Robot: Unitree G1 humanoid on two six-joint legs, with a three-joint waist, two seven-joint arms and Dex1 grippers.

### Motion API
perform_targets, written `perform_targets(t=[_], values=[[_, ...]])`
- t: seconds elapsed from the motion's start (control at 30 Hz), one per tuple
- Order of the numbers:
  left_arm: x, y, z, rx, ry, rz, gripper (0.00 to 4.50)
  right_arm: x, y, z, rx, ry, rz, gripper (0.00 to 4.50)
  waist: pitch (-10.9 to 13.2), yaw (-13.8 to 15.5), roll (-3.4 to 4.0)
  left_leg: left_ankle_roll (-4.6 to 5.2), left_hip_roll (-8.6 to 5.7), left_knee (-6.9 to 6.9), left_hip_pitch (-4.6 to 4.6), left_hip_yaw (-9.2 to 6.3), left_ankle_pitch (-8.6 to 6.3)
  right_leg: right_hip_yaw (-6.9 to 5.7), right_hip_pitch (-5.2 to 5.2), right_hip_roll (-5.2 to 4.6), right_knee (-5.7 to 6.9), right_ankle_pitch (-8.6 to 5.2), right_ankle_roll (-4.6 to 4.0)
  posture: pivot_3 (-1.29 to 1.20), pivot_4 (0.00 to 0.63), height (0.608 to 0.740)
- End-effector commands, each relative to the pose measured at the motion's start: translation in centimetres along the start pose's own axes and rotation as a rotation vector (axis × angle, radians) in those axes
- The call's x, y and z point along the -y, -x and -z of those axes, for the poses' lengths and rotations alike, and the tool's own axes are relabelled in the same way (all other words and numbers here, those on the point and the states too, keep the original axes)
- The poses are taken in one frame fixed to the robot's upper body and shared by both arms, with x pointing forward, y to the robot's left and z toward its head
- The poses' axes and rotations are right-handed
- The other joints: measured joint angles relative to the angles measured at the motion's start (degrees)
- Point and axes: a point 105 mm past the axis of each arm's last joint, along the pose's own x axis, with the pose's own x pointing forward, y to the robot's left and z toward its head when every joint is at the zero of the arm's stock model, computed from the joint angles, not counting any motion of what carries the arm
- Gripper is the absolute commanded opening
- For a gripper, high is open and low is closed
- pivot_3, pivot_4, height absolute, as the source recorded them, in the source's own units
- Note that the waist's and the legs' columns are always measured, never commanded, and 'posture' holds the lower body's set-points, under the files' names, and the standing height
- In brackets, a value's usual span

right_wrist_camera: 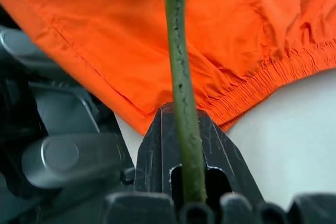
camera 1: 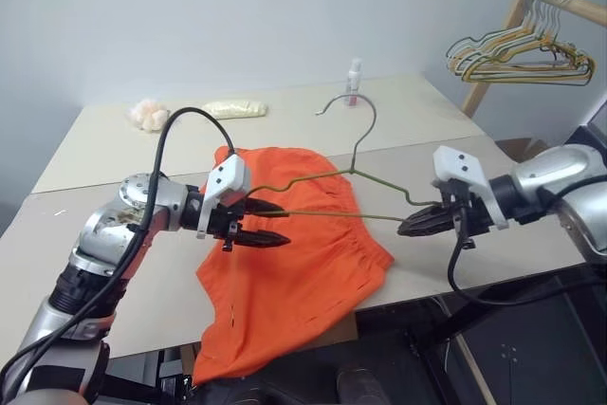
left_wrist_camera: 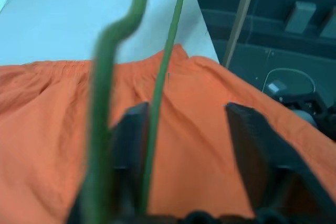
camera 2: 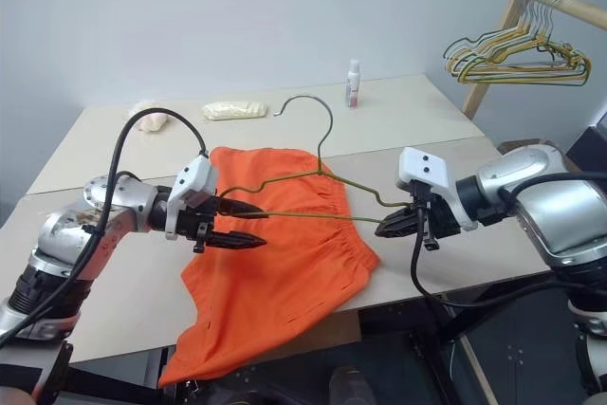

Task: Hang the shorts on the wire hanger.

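Shorts [camera 1: 285, 253] first, since they're the awkward bit: thin, floppy orange fabric that I'd guess weighs next to nothing and sags wherever it isn't supported. They lie across the near edge of the table [camera 1: 85, 234], the lower part drooping off the front and the gathered elastic waistband on the side toward my right arm. I reckon that waistband is the place to grab, being the only part with body to it; pinch the loose cloth and I'd expect it to just bunch up.

Working left to right: my left gripper [camera 1: 264, 223] hovers over the left part of the shorts with its fingers spread. In the left wrist view the hanger's bottom wire runs right alongside one finger [left_wrist_camera: 131, 145], but nothing is clamping it.

The wire hanger [camera 1: 327, 196] floats just above the shorts, hook pointing up toward the far edge. It's thin and springy, and probably slick, so I'd expect it to twist in a one-point grip.

My right gripper [camera 1: 425, 223] has its fingers pressed together on the hanger's right end, over the table's right portion; the right wrist view shows the wire seated between the fingertips.

The table itself is smooth and pale, two panels meeting at a seam. At the far edge sit a puffy cream lump [camera 1: 149, 115], a pale yellow packet [camera 1: 235, 109] and a small bottle [camera 1: 354, 81]. Off past the right corner, a wooden rack [camera 1: 531, 7] carries a bunch of spare hangers [camera 1: 517, 59].
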Motion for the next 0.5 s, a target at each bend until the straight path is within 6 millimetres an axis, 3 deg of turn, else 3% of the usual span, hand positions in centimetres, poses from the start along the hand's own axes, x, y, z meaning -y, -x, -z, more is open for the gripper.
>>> perform_targets(t=[0.03, 0.07, 0.3, 0.5], values=[[-0.1, 1.0, -0.7, 0.053, 0.002, -0.035, 4.05, 0.1, 2.1, 0.2, 0.035, -0.040, 0.105, 0.00, 0.00, 0.04, 0.00, 0.00, 0.00, 0.00, 0.00, -0.01, 0.00, 0.00, 0.00, 0.00, -0.01, 0.00, 0.00, -0.23, 0.000, 0.740], [0.0, 1.2, -0.6, 0.059, 0.014, -0.039, 4.43, 0.0, 2.4, 0.8, 0.036, -0.070, 0.126, 0.00, 0.00, 0.07, 0.00, 0.00, -0.01, 0.00, 0.00, -0.01, 0.00, 0.00, 0.00, 0.00, 0.00, 0.00, 0.00, -0.23, 0.000, 0.740], [1.3, 2.3, 0.7, 0.088, -0.010, -0.067, 4.47, -1.7, 5.0, 4.5, 0.047, -0.296, 0.203, 0.00, -0.02, 0.70, 0.00, 0.01, 0.02, 0.00, 0.08, 0.02, 0.00, 0.02, 0.09, 0.03, -0.03, 0.00, 0.00, -0.23, 0.000, 0.740], [2.1, 1.9, 1.0, 0.123, -0.015, -0.060, 4.47, -3.6, 4.3, 8.1, 0.083, -0.649, 0.170, 0.00, -0.10, 1.80, -0.07, 0.01, 0.06, 0.00, 0.20, 0.06, -0.01, 0.03, 0.29, 0.04, -0.10, 0.00, 0.00, -0.23, 0.000, 0.740]])
